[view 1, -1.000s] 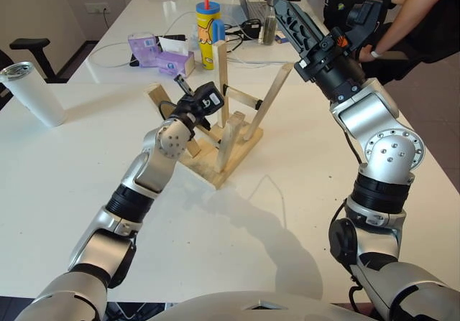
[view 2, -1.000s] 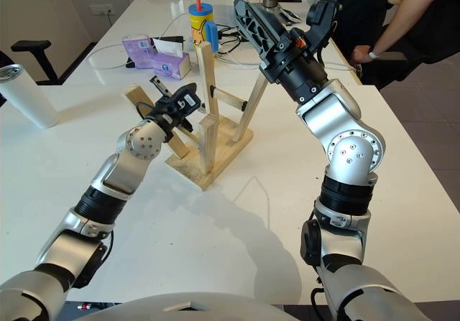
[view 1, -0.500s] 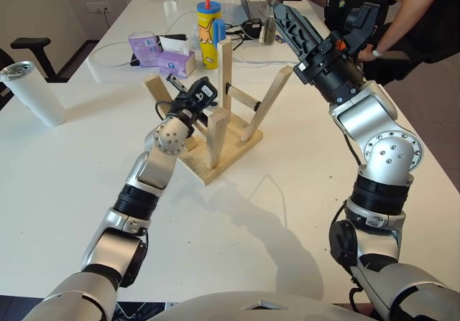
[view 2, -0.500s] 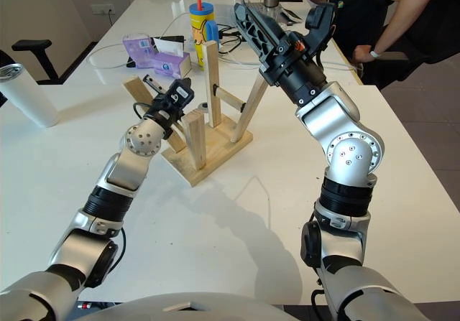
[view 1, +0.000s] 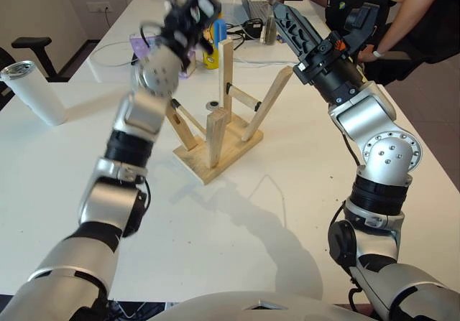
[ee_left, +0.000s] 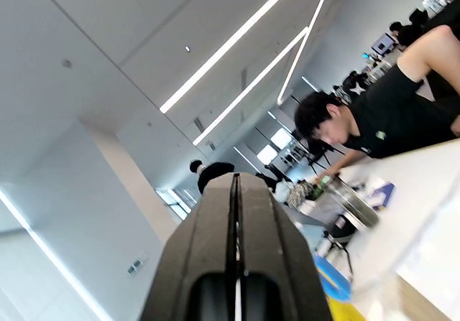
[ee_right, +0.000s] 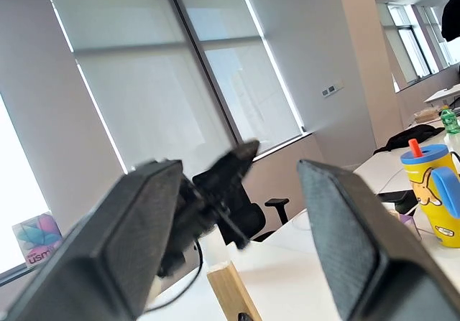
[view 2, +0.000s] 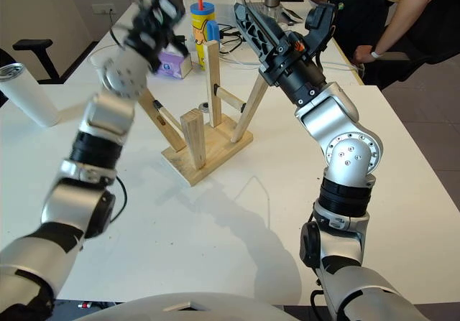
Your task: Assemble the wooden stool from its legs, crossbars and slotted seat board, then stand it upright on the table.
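- The stool (view 1: 215,131) sits upside down at the middle of the worktop (view 1: 280,213): the seat board (view 1: 205,166) lies flat and 4 legs point up, with a crossbar (view 1: 242,97) joining 2 of the far ones.
- The right claw (view 1: 284,12) hangs high at the far right. Its 2 fingers are spread wide with nothing between them except, farther off in the right wrist view, the left claw and the top of a leg (ee_right: 231,292).
- The right-leaning leg (view 1: 269,107) has its long axis sloping up from the board toward the right arm. Its top end lies just below and to the near left of that claw.
- The left claw (view 1: 188,5) is raised at the far left, above and well apart from the stool. In the left wrist view its fingers (ee_left: 215,213) press together on nothing.
- By my reading the stool looks built and only needs turning over, and the right arm is the nearer one. A grip would come down and leftward onto the sloping leg, across its length.
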Robot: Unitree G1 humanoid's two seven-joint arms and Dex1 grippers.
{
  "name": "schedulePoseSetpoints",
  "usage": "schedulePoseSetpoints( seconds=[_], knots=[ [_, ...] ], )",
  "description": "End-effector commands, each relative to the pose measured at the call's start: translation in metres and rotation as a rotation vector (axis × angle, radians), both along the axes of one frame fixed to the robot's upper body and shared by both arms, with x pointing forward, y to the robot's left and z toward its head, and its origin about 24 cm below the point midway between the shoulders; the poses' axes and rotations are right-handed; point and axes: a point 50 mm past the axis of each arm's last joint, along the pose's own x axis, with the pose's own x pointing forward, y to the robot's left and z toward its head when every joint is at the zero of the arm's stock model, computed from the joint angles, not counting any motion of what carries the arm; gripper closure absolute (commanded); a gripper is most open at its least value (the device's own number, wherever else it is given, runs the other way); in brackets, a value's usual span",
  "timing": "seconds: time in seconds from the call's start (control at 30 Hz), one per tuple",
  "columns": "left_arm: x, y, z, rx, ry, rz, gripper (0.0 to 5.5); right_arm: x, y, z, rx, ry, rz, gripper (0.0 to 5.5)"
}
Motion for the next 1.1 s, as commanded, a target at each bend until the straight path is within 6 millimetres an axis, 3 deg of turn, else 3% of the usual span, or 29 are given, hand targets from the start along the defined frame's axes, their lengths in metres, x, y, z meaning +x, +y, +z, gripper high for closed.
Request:
schedulePoseSetpoints(
  seconds=[0.03,0.07,0.13,0.2,0.23,0.27,0.3,0.47,0.6,0.7,0.77,0.93,1.03,1.1],
  knots=[
    [0.002,0.000,0.013,-0.005,-0.009,-0.027,5.50,-0.001,0.000,-0.001,0.004,0.008,-0.005,2.53],
    [0.013,0.003,-0.029,0.013,0.134,-0.016,5.50,-0.001,0.000,-0.001,0.005,0.009,-0.005,2.53],
    [0.017,0.021,-0.139,0.076,0.519,0.053,5.50,-0.002,0.002,-0.001,0.008,0.010,-0.001,2.53],
    [-0.014,0.039,-0.251,0.144,0.885,0.119,5.50,-0.003,0.000,-0.002,0.013,0.017,-0.006,2.53],
    [-0.037,0.043,-0.292,0.147,1.039,0.131,5.50,-0.003,-0.001,-0.003,0.012,0.023,-0.009,2.53],
    [-0.054,0.043,-0.313,0.143,1.127,0.124,5.50,-0.003,-0.001,-0.003,0.010,0.026,-0.010,2.53],
    [-0.064,0.039,-0.318,0.125,1.151,0.107,5.50,-0.002,-0.001,-0.003,0.008,0.027,-0.005,2.53],
    [-0.062,0.016,-0.281,0.029,1.018,0.051,5.50,-0.001,-0.001,-0.002,0.001,0.025,-0.002,2.53],
    [-0.058,0.018,-0.276,0.012,1.000,0.073,5.50,0.000,0.001,-0.002,-0.001,0.025,0.004,2.53],
    [-0.050,0.021,-0.257,-0.013,0.907,0.089,5.50,0.000,0.000,-0.002,-0.001,0.026,0.004,2.53],
    [-0.041,0.021,-0.229,-0.063,0.778,0.092,5.50,0.000,0.001,-0.002,-0.002,0.027,0.005,2.53],
    [-0.029,0.020,-0.130,-0.307,0.408,0.004,5.50,0.000,0.001,-0.002,-0.015,0.022,-0.002,2.53],
    [-0.035,0.024,-0.092,-0.415,0.277,-0.043,5.50,0.002,0.005,-0.003,-0.060,0.008,-0.025,2.53],
    [-0.038,0.033,-0.079,-0.444,0.225,-0.027,5.50,0.002,0.010,-0.005,-0.114,-0.010,-0.034,2.53]
  ],
)
